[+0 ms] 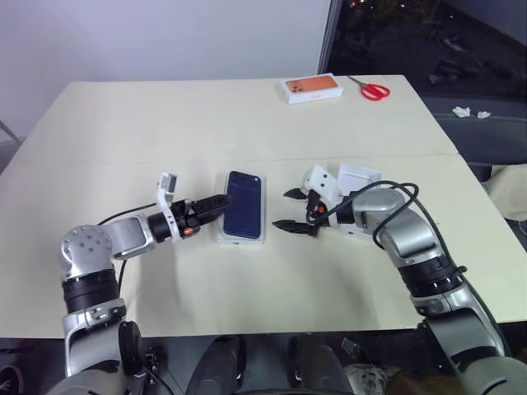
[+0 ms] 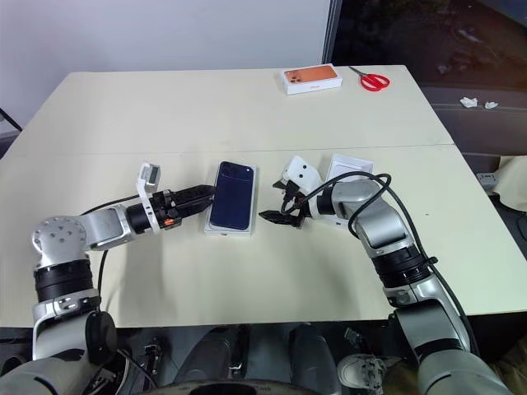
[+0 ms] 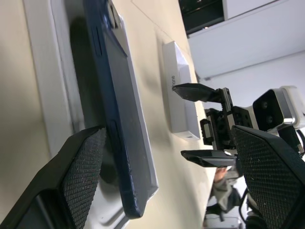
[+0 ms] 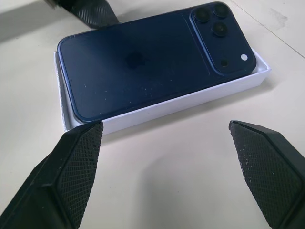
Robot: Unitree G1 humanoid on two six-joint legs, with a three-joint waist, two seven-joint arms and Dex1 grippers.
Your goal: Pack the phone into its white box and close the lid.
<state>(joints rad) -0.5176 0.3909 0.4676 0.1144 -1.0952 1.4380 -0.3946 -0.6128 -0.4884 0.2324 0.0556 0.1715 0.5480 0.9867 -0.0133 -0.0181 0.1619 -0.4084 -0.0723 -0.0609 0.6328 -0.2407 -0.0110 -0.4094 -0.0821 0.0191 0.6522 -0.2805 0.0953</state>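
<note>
My left pincer (image 1: 221,202): released, jaws spread, tips just beside the left long edge of the phone.
Phone (image 1: 244,204): lies back-up in the white box (image 4: 181,106) mid-worktop (image 1: 165,123), one long edge tilted up on the box wall, between my two pincers.
My right pincer (image 1: 290,209): released, jaws wide, just right of the box, not touching.
Lid (image 1: 359,177): on the worktop behind my right wrist.
</note>
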